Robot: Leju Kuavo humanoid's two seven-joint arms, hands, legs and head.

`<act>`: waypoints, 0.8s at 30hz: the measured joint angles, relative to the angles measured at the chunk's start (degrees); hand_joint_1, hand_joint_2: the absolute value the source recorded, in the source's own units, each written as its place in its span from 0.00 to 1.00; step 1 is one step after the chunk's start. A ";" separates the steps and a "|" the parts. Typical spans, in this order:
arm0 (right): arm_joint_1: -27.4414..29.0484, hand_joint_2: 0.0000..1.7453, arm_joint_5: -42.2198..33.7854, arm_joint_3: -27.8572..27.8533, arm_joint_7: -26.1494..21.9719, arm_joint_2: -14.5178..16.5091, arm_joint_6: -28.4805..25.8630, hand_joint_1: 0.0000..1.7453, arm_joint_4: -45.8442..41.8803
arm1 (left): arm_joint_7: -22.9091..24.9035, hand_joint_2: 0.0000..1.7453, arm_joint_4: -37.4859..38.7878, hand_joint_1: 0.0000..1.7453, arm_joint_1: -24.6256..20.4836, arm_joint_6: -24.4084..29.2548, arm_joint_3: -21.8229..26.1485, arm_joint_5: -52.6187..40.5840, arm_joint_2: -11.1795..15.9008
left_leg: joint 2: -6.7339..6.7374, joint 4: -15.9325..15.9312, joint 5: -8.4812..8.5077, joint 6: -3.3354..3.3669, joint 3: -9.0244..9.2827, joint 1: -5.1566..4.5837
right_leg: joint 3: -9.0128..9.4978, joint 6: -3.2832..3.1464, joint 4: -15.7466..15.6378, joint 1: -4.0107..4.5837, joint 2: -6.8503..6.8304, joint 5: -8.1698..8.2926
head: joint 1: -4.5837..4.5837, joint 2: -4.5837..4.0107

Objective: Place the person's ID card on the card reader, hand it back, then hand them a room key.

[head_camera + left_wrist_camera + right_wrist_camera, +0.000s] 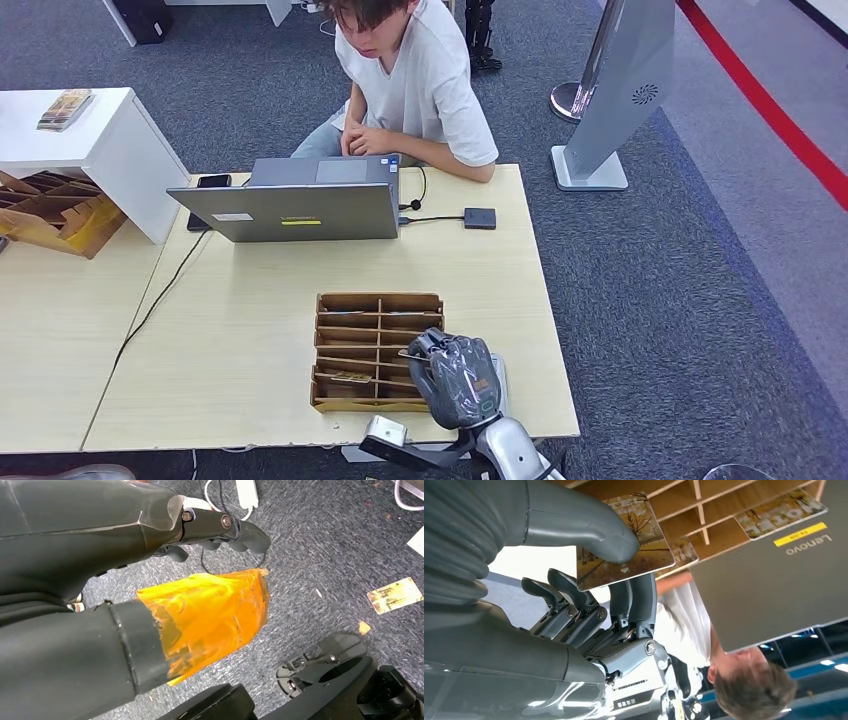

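Yellow-printed card (624,542) pinched by right robot hand (594,580), head view shows its edge

Grey carpet (650,300), pale wooden tables (250,330)

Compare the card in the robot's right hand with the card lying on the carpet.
The held card is pinched between the thumb and fingers of the right robot hand, just above the wooden slotted tray; the loose card lies flat on the grey carpet, touched by nothing. The held card looks crisp and clean; the loose card looks worn and blotchy. Both are rectangular with a yellowish printed picture.
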 joint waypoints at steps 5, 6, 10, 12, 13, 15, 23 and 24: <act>0.22 1.00 -0.01 -0.10 -0.15 0.00 -0.27 1.00 -0.50 | 0.00 0.00 0.00 0.00 0.00 0.03 -0.04 0.00 0.00 | 0.00 0.00 0.00 0.00 0.00 0.00 | 0.00 0.00 0.00 0.00 0.00 0.00 | 0.00 0.00; 0.26 1.00 0.00 -0.14 -0.23 0.00 -0.46 1.00 -0.61 | 0.00 0.00 0.00 0.00 0.00 0.04 -0.04 0.01 0.00 | 0.00 0.00 0.00 0.00 0.00 0.00 | 0.00 0.00 0.00 0.00 0.00 0.00 | 0.00 0.00; 0.73 1.00 -0.08 -0.56 -0.80 0.00 -1.37 1.00 -1.92 | 0.00 0.00 0.00 0.00 0.01 0.17 -0.04 0.25 0.02 | 0.00 0.00 0.00 0.00 0.00 0.00 | 0.00 0.00 0.00 0.00 0.00 0.00 | 0.00 0.00; 1.07 1.00 -0.55 -0.89 -1.18 0.00 -1.45 1.00 -3.09 | -0.03 0.00 0.00 0.00 0.02 0.27 -0.04 0.50 0.02 | 0.00 0.00 0.00 0.00 0.00 0.00 | 0.00 0.00 0.00 0.00 0.00 0.00 | 0.00 0.00; 1.25 1.00 -0.94 -1.04 -1.45 0.00 -1.45 1.00 -3.76 | -0.05 0.00 0.00 0.00 0.03 0.32 -0.04 0.65 0.02 | 0.00 0.00 0.00 0.00 0.00 0.00 | 0.00 0.00 0.00 0.00 0.00 0.00 | 0.00 0.00; 1.57 1.00 -1.79 -1.27 -1.99 -0.01 -1.44 1.00 -5.28 | -0.11 0.00 0.00 0.00 0.05 0.40 -0.04 0.92 0.02 | 0.00 0.00 0.00 0.00 0.00 0.00 | 0.00 0.00 0.00 0.00 0.00 0.00 | 0.00 0.00; 2.27 1.00 -2.66 -1.55 -2.72 -0.11 -1.39 1.00 -9.41 | -0.44 0.00 0.00 0.00 0.15 0.62 -0.04 1.20 0.02 | 0.00 0.00 0.00 0.00 0.00 0.00 | 0.00 0.00 0.00 0.00 0.00 0.00 | 0.00 0.00; 2.31 1.00 -2.67 -1.55 -2.72 -0.11 -1.39 1.00 -9.61 | -0.45 0.00 0.00 0.00 0.15 0.62 -0.04 1.20 0.02 | 0.00 0.00 0.00 0.00 0.00 0.00 | 0.00 0.00 0.00 0.00 0.00 0.00 | 0.00 0.00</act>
